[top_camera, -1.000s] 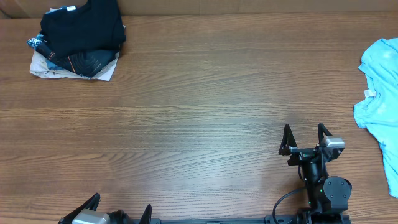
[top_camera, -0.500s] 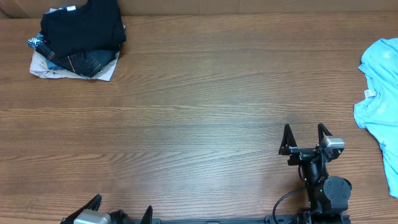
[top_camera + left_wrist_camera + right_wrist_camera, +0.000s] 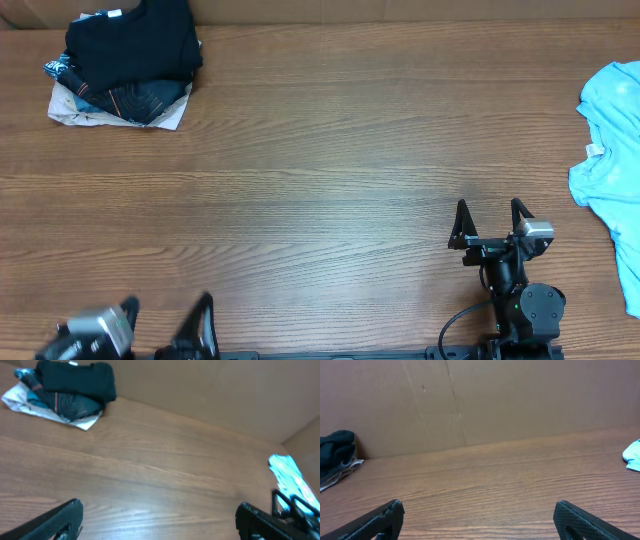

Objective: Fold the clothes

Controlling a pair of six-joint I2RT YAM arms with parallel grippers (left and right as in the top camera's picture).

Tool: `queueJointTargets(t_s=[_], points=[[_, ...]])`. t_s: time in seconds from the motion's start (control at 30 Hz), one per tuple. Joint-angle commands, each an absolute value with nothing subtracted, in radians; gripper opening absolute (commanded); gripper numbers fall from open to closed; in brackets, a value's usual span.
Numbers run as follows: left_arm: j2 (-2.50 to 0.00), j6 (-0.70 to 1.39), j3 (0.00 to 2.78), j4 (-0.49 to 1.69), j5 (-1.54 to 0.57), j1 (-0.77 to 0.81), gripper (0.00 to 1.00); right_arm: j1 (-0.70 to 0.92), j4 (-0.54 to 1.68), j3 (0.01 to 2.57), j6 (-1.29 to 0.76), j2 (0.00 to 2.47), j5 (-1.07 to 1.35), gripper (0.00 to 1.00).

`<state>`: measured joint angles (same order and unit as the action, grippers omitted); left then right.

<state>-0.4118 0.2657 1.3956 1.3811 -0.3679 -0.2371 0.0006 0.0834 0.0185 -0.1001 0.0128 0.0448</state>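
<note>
The clothes lie in two places. A folded black shirt [image 3: 130,42] tops a small pile at the far left corner, also seen in the left wrist view [image 3: 75,380] and at the edge of the right wrist view [image 3: 335,447]. A light blue T-shirt [image 3: 612,150] lies crumpled at the right edge, seen too from the left wrist [image 3: 285,472] and the right wrist [image 3: 632,455]. My left gripper [image 3: 167,302] is open at the near left edge, over bare wood [image 3: 157,510]. My right gripper [image 3: 488,206] stands open at the near right, nothing between its fingers [image 3: 479,510].
Under the black shirt lie folded jeans [image 3: 140,100] and a white cloth [image 3: 75,110]. A brown cardboard wall [image 3: 470,400] closes the far side of the wooden table [image 3: 320,180]. The right arm's fingers [image 3: 295,505] show at the right of the left wrist view.
My left gripper has shifted left and a little farther onto the table. The right arm and both garments have not moved.
</note>
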Motion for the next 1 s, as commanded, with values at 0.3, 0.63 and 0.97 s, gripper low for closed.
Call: queueJointTargets(t_s=[0.3,0.63,0.97], points=[[-0.137,0.326,0.663,0.724,-0.245,-0.047,1.0,-0.002,0.081,0.008,-0.093,0.003,0.038,1.0],[-0.049,0.376,0.274,0.291,-0.119,0.007,1.0,-0.002,0.081,0.008,-0.093,0.003,0.038,1.0],[-0.003,0.282,0.086,0.081,-0.09,0.01,1.0,-0.002,0.081,0.008,-0.093,0.003,0.038,1.0]])
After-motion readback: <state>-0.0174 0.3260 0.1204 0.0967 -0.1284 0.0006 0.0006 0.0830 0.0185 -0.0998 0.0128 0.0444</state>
